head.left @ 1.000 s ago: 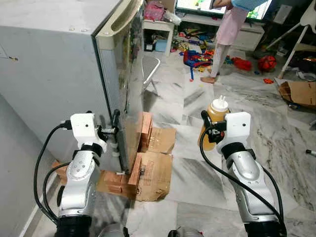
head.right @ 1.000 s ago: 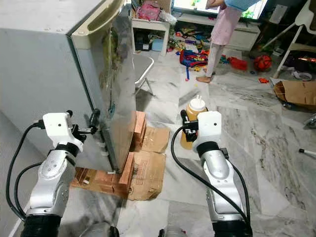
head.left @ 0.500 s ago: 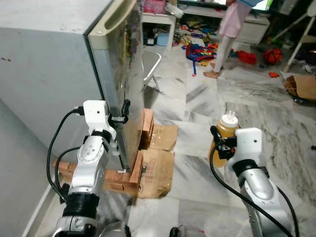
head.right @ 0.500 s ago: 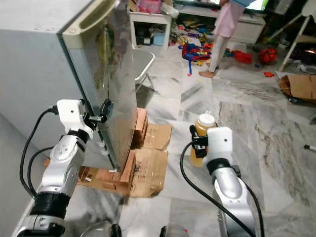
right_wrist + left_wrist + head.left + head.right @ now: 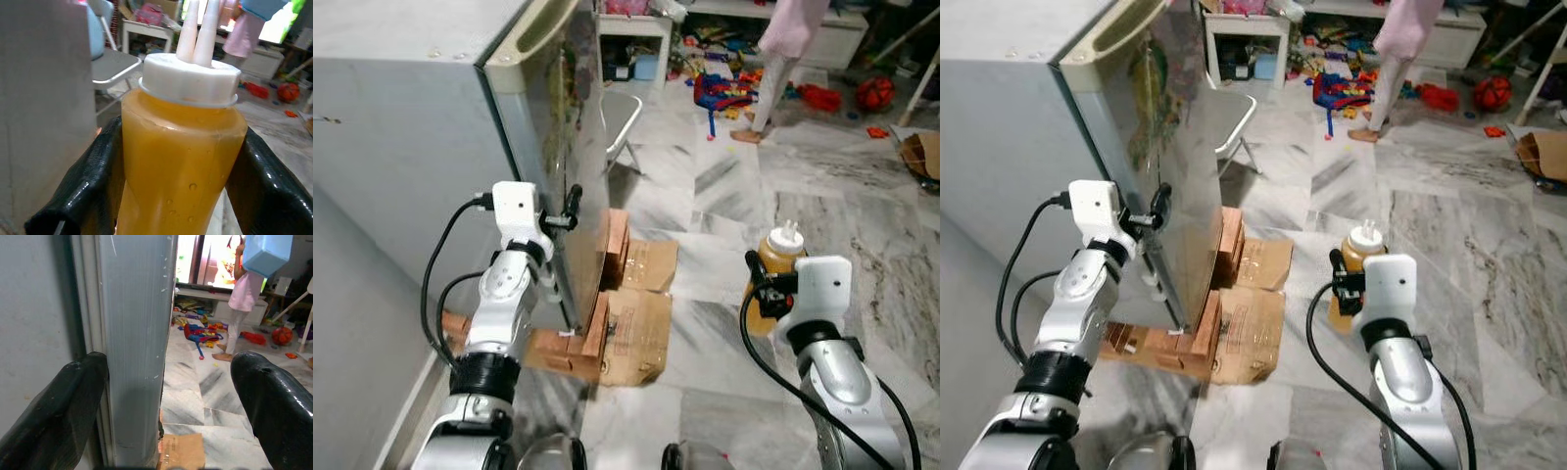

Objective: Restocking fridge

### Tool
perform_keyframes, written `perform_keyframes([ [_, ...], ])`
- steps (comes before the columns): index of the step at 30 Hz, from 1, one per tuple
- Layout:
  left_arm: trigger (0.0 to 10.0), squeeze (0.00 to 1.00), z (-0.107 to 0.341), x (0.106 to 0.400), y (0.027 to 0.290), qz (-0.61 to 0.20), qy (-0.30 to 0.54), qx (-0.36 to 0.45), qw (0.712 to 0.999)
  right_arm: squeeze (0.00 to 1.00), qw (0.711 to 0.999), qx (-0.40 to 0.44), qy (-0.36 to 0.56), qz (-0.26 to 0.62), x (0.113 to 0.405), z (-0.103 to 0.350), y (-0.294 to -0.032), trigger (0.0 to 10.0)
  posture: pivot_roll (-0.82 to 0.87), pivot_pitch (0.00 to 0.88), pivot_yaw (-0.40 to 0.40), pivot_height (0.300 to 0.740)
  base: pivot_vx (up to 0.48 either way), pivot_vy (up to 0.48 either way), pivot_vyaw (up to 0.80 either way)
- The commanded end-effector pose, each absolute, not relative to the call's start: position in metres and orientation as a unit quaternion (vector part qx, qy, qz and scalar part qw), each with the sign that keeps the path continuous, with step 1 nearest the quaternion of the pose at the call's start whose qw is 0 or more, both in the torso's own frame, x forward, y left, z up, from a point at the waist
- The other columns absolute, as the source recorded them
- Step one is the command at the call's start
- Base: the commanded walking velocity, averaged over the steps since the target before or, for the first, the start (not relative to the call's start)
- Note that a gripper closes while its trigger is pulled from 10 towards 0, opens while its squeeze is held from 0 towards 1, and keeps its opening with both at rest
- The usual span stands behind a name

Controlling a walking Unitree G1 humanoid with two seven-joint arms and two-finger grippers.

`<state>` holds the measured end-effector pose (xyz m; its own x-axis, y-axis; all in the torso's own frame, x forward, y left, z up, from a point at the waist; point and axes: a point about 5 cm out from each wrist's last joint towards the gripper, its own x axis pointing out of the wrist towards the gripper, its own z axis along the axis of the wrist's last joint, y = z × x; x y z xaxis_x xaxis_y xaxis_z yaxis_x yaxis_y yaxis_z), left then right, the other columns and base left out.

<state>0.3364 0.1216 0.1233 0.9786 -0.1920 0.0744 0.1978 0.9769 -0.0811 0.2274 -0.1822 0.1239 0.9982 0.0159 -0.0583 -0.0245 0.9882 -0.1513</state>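
A grey fridge (image 5: pixel 411 127) stands at my left, its door (image 5: pixel 576 127) edge-on to me. My left gripper (image 5: pixel 570 208) is at that door's edge, about half way up. In the left wrist view the door edge (image 5: pixel 134 357) runs between the two black fingers (image 5: pixel 58 411), which stand open around it; one finger lies against the door seal, the other is well apart. My right gripper (image 5: pixel 760 291) is shut on a squeeze bottle (image 5: pixel 775 262) of yellow-orange sauce with a white twin-nozzle cap (image 5: pixel 188 78), held upright over the floor to the right of the fridge.
The fridge rests on bricks (image 5: pixel 607 294) and flattened cardboard (image 5: pixel 641 333). A grey folding chair (image 5: pixel 622 117) stands behind the door. A person (image 5: pixel 783 39) stands among scattered toys (image 5: pixel 724 93) at the back. Marble floor (image 5: pixel 862 215) spreads to the right.
The whole view has shifted as I moved. My left gripper sits at about the same height as before. The right arm with the bottle has dropped lower and come closer to me.
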Motion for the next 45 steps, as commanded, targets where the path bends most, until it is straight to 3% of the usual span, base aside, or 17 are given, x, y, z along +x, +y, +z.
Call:
perform_keyframes([
  [1, 10.0, 0.00, 0.128, 0.337, 0.092, -0.172, -0.039, -0.025, 0.984, 0.00, 0.997, -0.073, 0.024, 0.012, 0.227, 0.127, -0.180, 10.0, -0.06, 0.073, 0.010, 0.740, 0.000, 0.000, 0.00],
  [4, 10.0, 0.00, 0.130, 0.319, 0.037, -0.347, -0.046, 0.035, 0.936, 0.00, 0.996, -0.082, 0.034, 0.008, 0.220, 0.124, -0.182, 10.0, -0.06, 0.065, 0.008, 0.740, 0.000, 0.000, 0.00],
  [6, 10.0, 0.00, 0.126, 0.310, 0.021, -0.396, -0.038, 0.048, 0.916, 0.00, 0.996, -0.086, 0.036, 0.000, 0.217, 0.123, -0.184, 10.0, -0.06, 0.061, 0.010, 0.740, 0.000, 0.000, 0.00],
  [8, 10.0, 0.00, 0.124, 0.300, 0.008, -0.440, -0.028, 0.048, 0.896, 0.00, 0.995, -0.090, 0.038, -0.012, 0.213, 0.124, -0.187, 10.0, -0.07, 0.058, 0.012, 0.740, 0.000, 0.000, 0.00],
  [13, 10.0, 0.00, 0.124, 0.292, 0.002, -0.455, -0.037, 0.053, 0.888, 0.00, 0.994, -0.095, 0.040, -0.023, 0.208, 0.124, -0.191, 10.0, -0.07, 0.054, 0.010, 0.740, 0.000, 0.000, 0.00],
  [19, 10.0, 0.00, 0.120, 0.304, 0.038, -0.349, -0.045, 0.064, 0.934, 0.00, 0.995, -0.092, 0.040, -0.020, 0.213, 0.122, -0.189, 10.0, -0.04, 0.051, -0.009, 0.740, 0.000, 0.000, 0.00],
  [22, 10.0, 0.00, 0.116, 0.308, 0.068, -0.270, -0.041, 0.076, 0.959, 0.00, 0.995, -0.090, 0.038, -0.012, 0.216, 0.122, -0.183, 10.0, -0.02, 0.048, -0.022, 0.740, 0.000, 0.000, 0.00],
  [31, 10.0, 0.00, 0.111, 0.307, 0.116, -0.136, -0.025, 0.053, 0.989, 0.00, 0.996, -0.089, 0.029, -0.008, 0.226, 0.125, -0.183, 10.0, -0.02, 0.051, -0.038, 0.740, 0.000, 0.000, 0.00],
  [45, 10.0, 0.00, 0.107, 0.303, 0.123, -0.102, -0.019, 0.047, 0.994, 0.00, 0.996, -0.089, 0.017, -0.001, 0.240, 0.128, -0.182, 10.0, -0.02, 0.041, -0.041, 0.740, 0.000, -0.447, 0.00],
])
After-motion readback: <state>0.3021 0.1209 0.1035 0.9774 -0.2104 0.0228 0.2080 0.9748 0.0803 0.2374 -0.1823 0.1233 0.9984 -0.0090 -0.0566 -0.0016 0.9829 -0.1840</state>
